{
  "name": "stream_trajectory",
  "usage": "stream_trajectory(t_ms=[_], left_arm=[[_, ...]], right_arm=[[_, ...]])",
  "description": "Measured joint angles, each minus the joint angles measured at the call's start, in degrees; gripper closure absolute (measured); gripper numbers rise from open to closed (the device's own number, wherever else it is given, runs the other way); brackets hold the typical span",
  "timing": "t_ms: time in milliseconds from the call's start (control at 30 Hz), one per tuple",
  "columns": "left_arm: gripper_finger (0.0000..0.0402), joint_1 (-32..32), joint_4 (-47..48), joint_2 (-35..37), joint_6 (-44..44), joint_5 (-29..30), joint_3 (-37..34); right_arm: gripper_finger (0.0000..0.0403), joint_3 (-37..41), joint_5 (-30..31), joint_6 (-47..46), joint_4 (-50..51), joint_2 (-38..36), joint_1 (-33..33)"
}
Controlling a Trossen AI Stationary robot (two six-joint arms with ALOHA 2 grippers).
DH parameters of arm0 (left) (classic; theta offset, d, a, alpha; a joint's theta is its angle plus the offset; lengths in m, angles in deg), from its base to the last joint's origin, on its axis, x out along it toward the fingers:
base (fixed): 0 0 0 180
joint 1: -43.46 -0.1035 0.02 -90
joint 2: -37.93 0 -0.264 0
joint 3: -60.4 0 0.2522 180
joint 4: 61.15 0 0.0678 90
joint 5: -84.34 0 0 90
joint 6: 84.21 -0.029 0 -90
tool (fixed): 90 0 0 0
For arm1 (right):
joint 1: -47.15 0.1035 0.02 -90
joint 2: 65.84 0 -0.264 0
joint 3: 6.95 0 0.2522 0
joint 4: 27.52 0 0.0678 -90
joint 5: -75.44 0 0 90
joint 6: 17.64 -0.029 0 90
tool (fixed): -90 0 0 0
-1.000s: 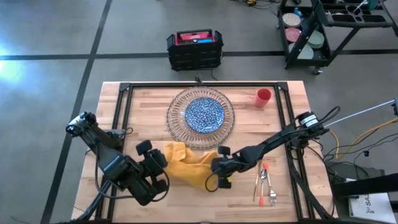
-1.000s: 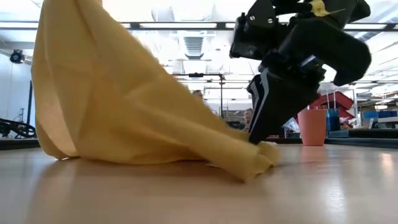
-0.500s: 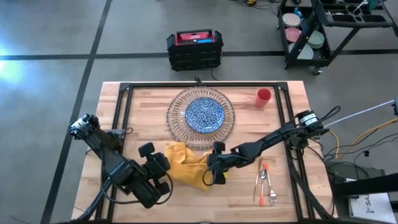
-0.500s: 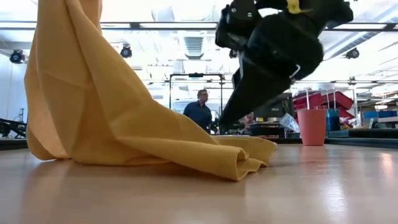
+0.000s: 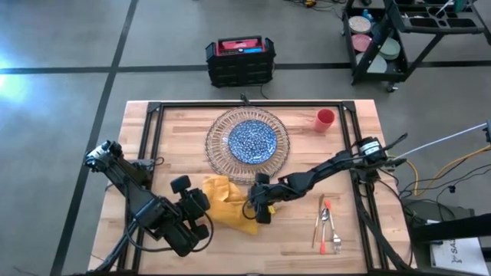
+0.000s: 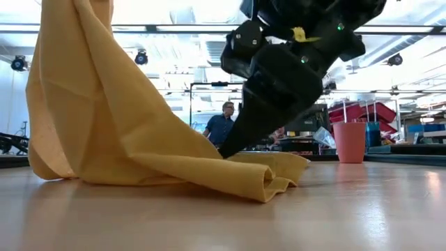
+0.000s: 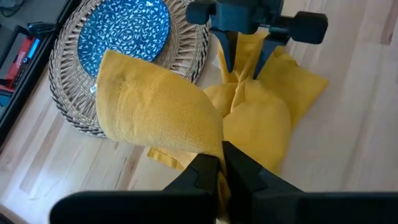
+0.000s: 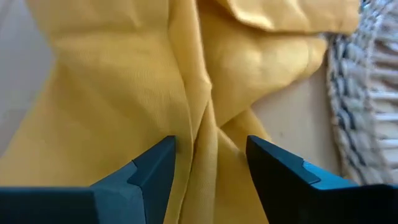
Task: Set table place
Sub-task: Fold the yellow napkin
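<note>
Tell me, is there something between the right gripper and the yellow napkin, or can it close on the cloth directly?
Nothing visible stands in the way. The right gripper is open, its fingers already either side of a raised fold of the yellow napkin. The left gripper holds another part of the cloth lifted, apart from that fold.

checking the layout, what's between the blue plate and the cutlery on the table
In the high view, the right end effector, open over the napkin, and its arm cross between the blue plate and cutlery.
</note>
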State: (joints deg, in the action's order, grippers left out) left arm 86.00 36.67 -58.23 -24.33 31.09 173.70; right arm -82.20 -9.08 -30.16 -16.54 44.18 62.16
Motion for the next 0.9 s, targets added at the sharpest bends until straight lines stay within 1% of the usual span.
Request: stream_trajectory(t_ms=[200,400,500,667,900], left_arm=[[0.0402,-0.1,0.5,0.1,0.0,0.0,0.0],[0.0402,-0.4,0.5,0.1,-0.4,0.0,0.0],[0.0402,-0.5,0.5,0.1,-0.4,0.1,0.0],[0.0402,-0.7,0.5,0.1,-0.7,0.1,0.0],[0.0402,-0.8,0.6,0.1,-0.7,0.1,0.0]], right_arm=[[0.0245,0.0,-4.1,-1.0,-2.5,-0.1,1.3],[0.0277,0.0,-4.4,-1.0,-2.7,-0.3,2.3],[0.0286,0.0,-4.1,-1.0,-4.8,-0.1,2.2],[0.0287,0.0,-4.9,-0.6,-10.0,1.9,2.0],[0.0273,0.0,-5.5,-1.0,-9.5,3.4,1.8]])
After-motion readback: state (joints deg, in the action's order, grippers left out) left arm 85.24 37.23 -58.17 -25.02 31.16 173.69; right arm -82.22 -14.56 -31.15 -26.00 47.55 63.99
